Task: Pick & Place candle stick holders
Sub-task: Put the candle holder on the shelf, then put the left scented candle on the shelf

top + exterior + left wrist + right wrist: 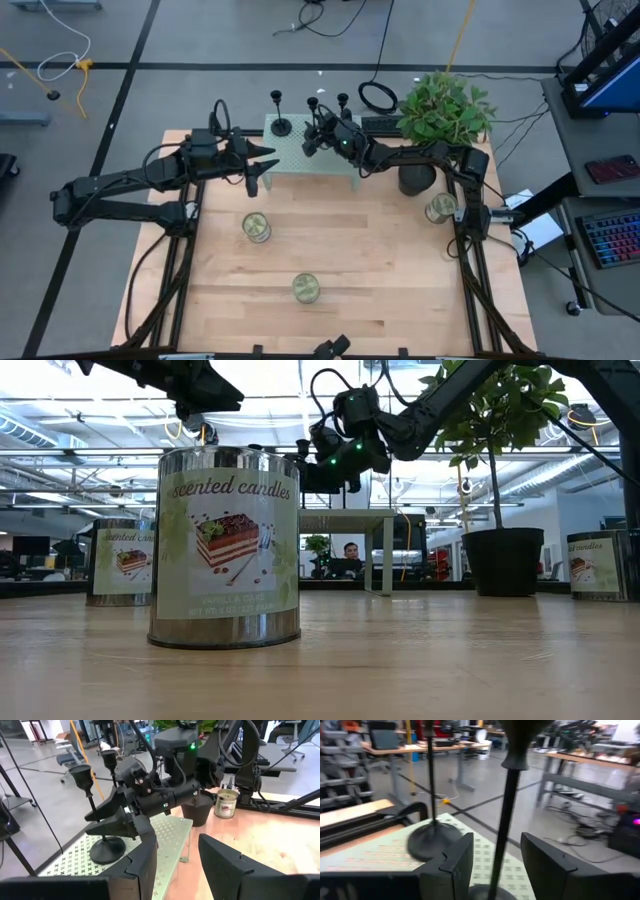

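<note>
**Raised Shelf, Far Table Edge: Right Gripper at Middle Holder**

Landmark: small pale-green perforated metal shelf (310,155) on legs, standing at far edge of light wooden table (380,270).

On the shelf: three small black candle stick holders, each with round flat base and thin upright stem. Left holder (280,113) standing free at shelf's left end. Middle holder (313,110) and right holder (344,106) along shelf's far edge.

Right gripper (318,133) over the shelf at middle holder; in right wrist view, fingers parted with thin black stem (506,815) upright between them, contact not clear. Left gripper (262,165) just off shelf's left front corner, fingers spread apart, holding nothing.

Right of shelf: large black plant pot (417,178) with leafy green plant (445,108). Three tins labelled "scented candles" on table: one (440,208) beside the pot, two (256,227) (306,289) well in front of shelf.

Room: grey floor with cables beyond the shelf; desks, ceiling lights and a seated person (350,557) in low view.
</note>
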Controlling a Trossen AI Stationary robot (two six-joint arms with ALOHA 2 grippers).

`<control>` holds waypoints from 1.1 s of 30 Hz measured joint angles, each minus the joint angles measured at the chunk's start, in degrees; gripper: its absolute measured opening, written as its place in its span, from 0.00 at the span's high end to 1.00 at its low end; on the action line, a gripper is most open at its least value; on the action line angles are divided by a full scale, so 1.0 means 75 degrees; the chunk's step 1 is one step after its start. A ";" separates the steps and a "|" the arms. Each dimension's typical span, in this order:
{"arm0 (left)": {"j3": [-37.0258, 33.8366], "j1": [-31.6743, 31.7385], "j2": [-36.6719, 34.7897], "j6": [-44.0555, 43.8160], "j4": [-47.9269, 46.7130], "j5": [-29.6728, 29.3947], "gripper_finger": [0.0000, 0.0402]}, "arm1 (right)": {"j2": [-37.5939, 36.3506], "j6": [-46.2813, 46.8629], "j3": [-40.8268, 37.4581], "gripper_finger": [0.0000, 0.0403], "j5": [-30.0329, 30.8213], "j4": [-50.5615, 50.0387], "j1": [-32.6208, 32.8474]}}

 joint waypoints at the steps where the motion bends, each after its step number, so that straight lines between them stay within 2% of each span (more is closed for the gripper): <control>1: 0.0000 0.0000 -0.0002 -0.0036 -0.0003 0.0000 0.62 | 0.0000 -0.0087 0.0000 0.60 0.0101 -0.0002 0.0036; 7: 0.0000 0.0000 0.0000 -0.0096 0.0000 0.0000 0.62 | 0.0000 -0.0339 0.0000 0.62 0.0461 0.0006 0.0350; 14: 0.0000 0.0000 0.0000 -0.0096 0.0009 0.0000 0.62 | 0.0000 -0.0529 0.0000 0.64 0.1877 0.0006 0.0615; 24: 0.0000 0.0000 0.0000 -0.0125 0.0009 0.0000 0.62 | -0.0003 -0.0542 0.0000 0.65 0.1937 -0.0487 0.0833; 29: 0.0000 -0.0005 0.0000 -0.0125 -0.0001 0.0006 0.62 | -0.0072 -0.0546 0.0000 0.64 0.2817 -0.1206 0.1117; 33: 0.0000 -0.0106 0.0000 -0.0129 -0.0214 0.0003 0.62 | -0.0116 -0.0544 0.0000 0.64 0.2884 -0.1494 0.1360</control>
